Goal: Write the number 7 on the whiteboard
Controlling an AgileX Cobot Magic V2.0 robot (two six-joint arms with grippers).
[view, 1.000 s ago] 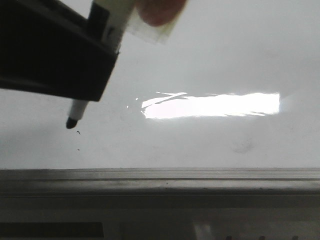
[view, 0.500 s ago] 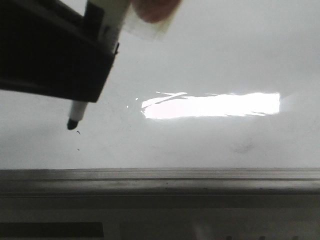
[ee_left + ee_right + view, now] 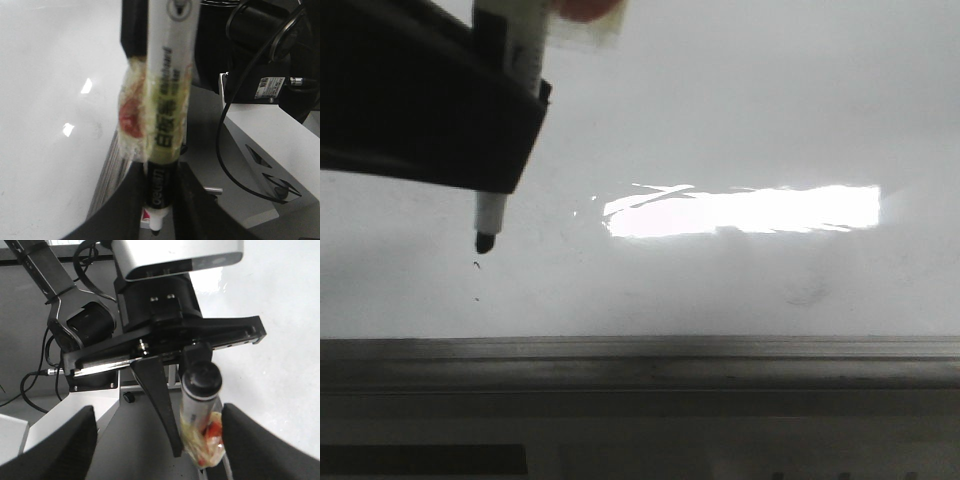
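Observation:
The whiteboard (image 3: 740, 110) is glossy white with a bright glare (image 3: 750, 210) and a grey frame edge (image 3: 640, 360). No number 7 shows on it; only tiny black specks lie below the marker tip. My left gripper (image 3: 505, 150) is shut on a whiteboard marker (image 3: 490, 220), tip pointing down at the board's left part; I cannot tell whether it touches. In the left wrist view the fingers (image 3: 159, 210) clamp the marker (image 3: 167, 100), which has tape round its barrel. My right gripper (image 3: 157, 450) is open, close behind the marker's cap end (image 3: 200, 385).
In the left wrist view a white equipment base (image 3: 260, 150) with black cables (image 3: 225, 145) stands beside the board (image 3: 45, 100). In the right wrist view the left arm's black wrist (image 3: 150, 315) fills the middle, with the board (image 3: 285, 290) to one side.
The marker has turned more upright: its tip has shifted slightly right while its top and the left gripper moved left. The board's surface looks unchanged.

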